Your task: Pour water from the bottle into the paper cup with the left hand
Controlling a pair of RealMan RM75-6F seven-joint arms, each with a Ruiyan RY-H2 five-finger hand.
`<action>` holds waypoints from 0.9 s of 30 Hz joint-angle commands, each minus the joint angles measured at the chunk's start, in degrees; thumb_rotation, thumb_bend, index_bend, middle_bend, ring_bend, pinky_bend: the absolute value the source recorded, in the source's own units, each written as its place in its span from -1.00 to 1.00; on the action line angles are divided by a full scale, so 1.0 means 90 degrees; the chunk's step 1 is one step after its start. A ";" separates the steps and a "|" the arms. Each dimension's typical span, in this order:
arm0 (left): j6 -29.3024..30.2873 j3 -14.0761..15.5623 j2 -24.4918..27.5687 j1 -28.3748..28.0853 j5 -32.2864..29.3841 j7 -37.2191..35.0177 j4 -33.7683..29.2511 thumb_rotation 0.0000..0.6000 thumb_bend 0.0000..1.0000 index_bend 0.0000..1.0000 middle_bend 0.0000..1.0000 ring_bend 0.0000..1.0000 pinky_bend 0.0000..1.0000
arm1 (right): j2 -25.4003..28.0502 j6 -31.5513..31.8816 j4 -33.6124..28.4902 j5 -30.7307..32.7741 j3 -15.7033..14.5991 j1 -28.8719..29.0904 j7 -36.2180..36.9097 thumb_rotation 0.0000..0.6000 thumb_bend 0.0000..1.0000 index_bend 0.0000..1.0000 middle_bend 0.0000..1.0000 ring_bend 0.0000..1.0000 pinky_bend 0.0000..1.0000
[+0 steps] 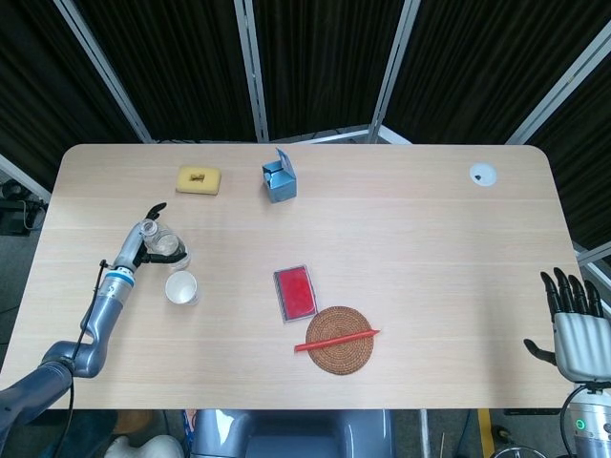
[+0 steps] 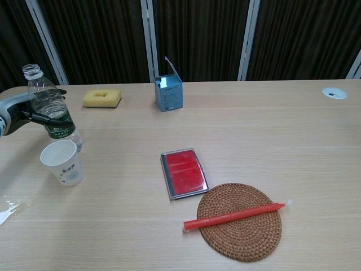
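Observation:
A clear water bottle [image 1: 164, 246] [image 2: 53, 113] with a green label stands upright and uncapped near the table's left edge. Just in front of it stands the white paper cup [image 1: 181, 287] [image 2: 63, 162], upright. My left hand [image 1: 141, 243] [image 2: 17, 110] is against the bottle from the left. Its thumb crosses the bottle's front at the label and a straight finger reaches behind it, so the bottle sits between them. My right hand [image 1: 573, 324] hangs off the table's front right corner, fingers spread and holding nothing.
A yellow sponge [image 1: 198, 179] and an open blue carton [image 1: 278, 179] stand at the back. A red case [image 1: 295, 292] and a woven coaster [image 1: 340, 343] bearing a red stick [image 1: 336, 340] lie mid-table. A white disc [image 1: 483, 174] sits back right.

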 commanded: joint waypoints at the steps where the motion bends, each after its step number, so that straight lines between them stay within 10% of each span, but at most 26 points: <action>1: -0.0041 -0.0039 -0.0103 -0.0045 -0.0024 -0.0162 0.0126 1.00 -0.81 -0.55 -0.85 -0.97 -0.86 | -0.0011 -0.0010 0.0006 0.0006 -0.0008 0.0007 -0.0015 1.00 -1.00 -1.00 -1.00 -1.00 -1.00; 12: 0.0180 -0.0071 -0.0324 -0.0063 0.0070 -0.0794 0.0367 1.00 0.03 0.10 -0.15 -0.47 -0.41 | -0.0006 -0.0008 0.0018 0.0053 -0.0012 0.0012 0.0004 1.00 -1.00 -1.00 -1.00 -1.00 -1.00; 27: 0.0471 0.0104 0.0967 -0.0103 0.0491 -0.0373 -0.0834 1.00 0.13 0.21 -0.06 -0.40 -0.34 | 0.0035 0.0036 -0.0012 0.0024 -0.0056 -0.0013 0.0057 1.00 -1.00 -1.00 -1.00 -1.00 -1.00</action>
